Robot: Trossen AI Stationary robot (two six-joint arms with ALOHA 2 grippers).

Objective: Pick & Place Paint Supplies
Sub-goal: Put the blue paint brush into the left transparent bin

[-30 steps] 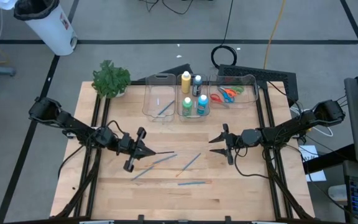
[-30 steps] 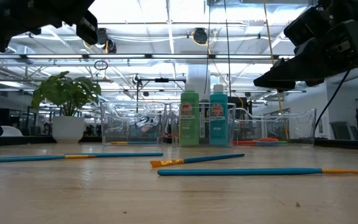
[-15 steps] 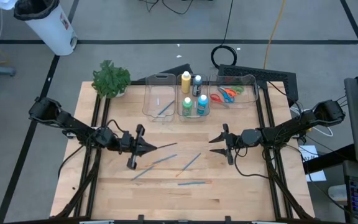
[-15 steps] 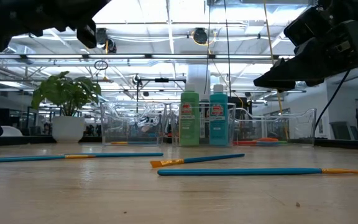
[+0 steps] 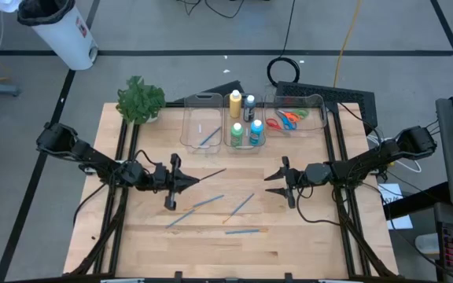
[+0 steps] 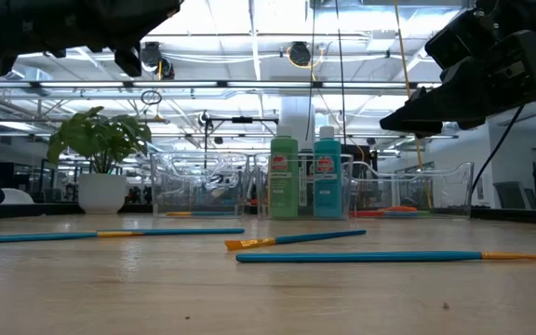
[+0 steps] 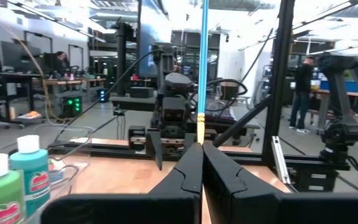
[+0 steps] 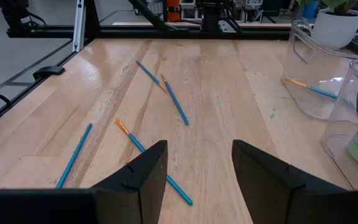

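My left gripper (image 5: 185,180) hangs above the table's left half, shut on a thin blue paintbrush (image 5: 209,174) that points toward the clear bins. My right gripper (image 5: 277,183) hovers open over the right half with nothing between its fingers (image 8: 197,158). Several more blue brushes with orange tips (image 5: 242,204) lie flat on the wood between the arms. The left bin (image 5: 203,130) holds one brush, the middle bin (image 5: 246,132) holds paint bottles, and the right bin (image 5: 293,118) holds scissors. My left gripper pinches the brush between its two fingertips at the orange-banded end (image 7: 201,132). The long blue handle (image 7: 203,56) sticks out ahead, in line with the fingers. The brush is lifted clear of the table and slants a little upward.
A potted green plant (image 5: 140,100) stands at the far left corner. The three bins line the far edge. Bare wood lies along the near edge and on either side of the loose brushes.
My left gripper has turned at the wrist and shifted a little toward the far edge. The held brush has swung with it, its free end going toward the table's far edge and the bins, and it has stayed clear of the table.
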